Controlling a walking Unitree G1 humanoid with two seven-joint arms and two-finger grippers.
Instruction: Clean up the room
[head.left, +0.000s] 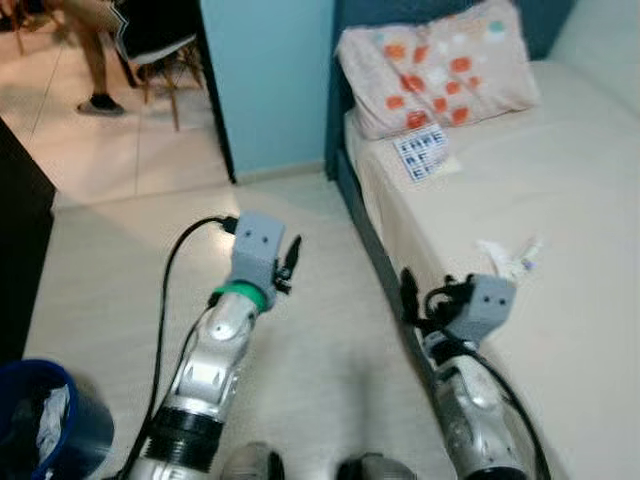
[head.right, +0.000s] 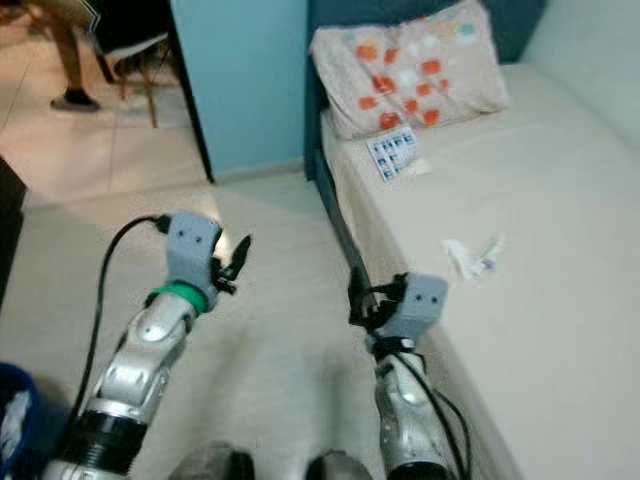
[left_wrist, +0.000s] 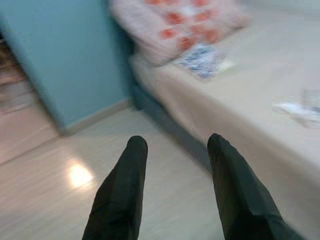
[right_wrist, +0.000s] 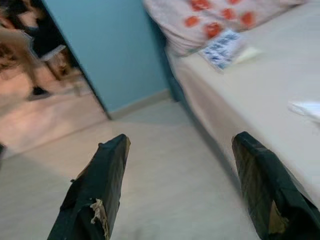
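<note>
Both hands spread and empty, left hand (head.left: 292, 262) over the floor (head.left: 320, 350), right hand (head.left: 408, 300) beside the bed (head.left: 560, 200); crumpled wrapper (head.left: 510, 258) lying on the bed, pillow (head.left: 435, 65) at its head

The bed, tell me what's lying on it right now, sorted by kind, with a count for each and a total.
Pillow, patterned in orange and white: 1
Printed card with blue markings: 1
Crumpled white wrapper scrap: 1
Total on the bed: 3
</note>
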